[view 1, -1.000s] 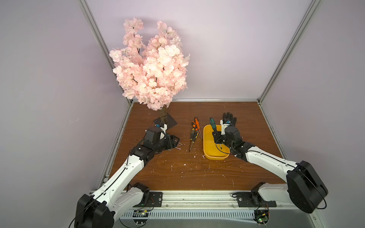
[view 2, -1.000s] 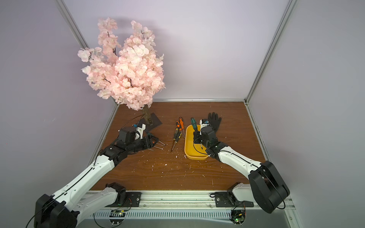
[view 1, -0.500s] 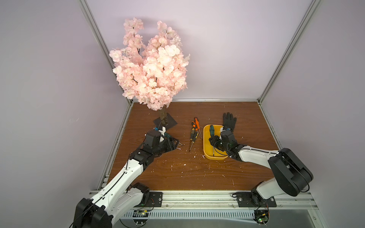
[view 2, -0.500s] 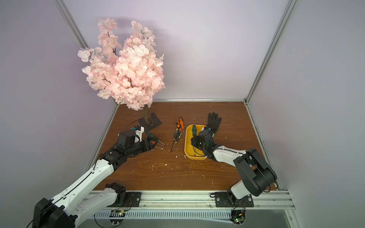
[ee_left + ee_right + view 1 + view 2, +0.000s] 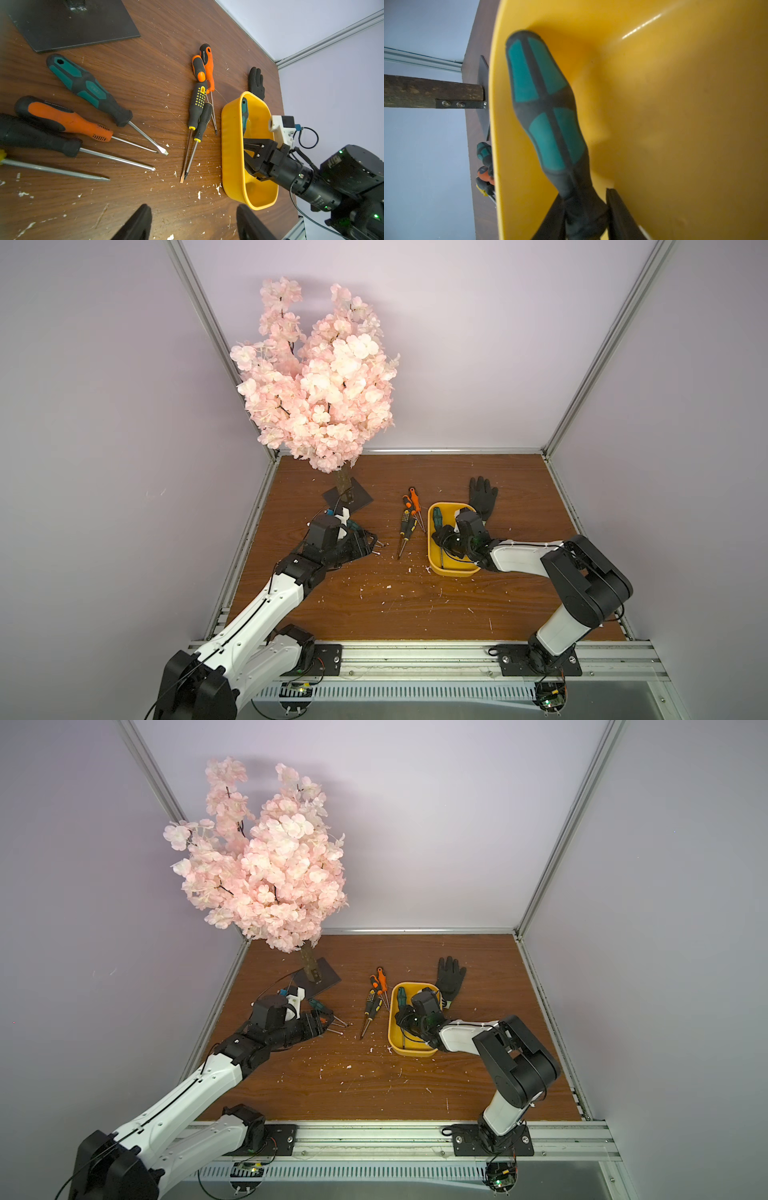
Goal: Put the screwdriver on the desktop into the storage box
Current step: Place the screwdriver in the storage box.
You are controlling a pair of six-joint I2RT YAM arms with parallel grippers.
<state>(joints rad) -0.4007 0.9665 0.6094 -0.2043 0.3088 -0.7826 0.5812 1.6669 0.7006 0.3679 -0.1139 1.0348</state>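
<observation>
The teal-and-black-handled screwdriver (image 5: 544, 108) lay inside the shallow yellow plastic storage box (image 5: 453, 572). Its handle butt leaned against the far end wall and its shaft ran back along the floor of the tub. The right gripper (image 5: 584, 195) reached down into the box, its fingers (image 5: 617, 212) set close on either side of the handle's narrow neck. Whether they pinched it or only flanked it could not be told. The left gripper (image 5: 193, 209) hung well above the brown wood-grain bench (image 5: 415, 605) with its fingers spread and nothing between them, near a fan of loose screwdrivers (image 5: 83, 124). A cluster of four screwdrivers (image 5: 409, 524) lay just beside the box.

The danger, as I judged it, sat in the way out. The tub looked light and unanchored, and the right fingers were deep within its walls. A lift with the neck half-caught would drag the tool upward or tip the box. A sideways pull would shove the box into that cluster. A full spread first, then a straight rise, would avoid both.
</observation>
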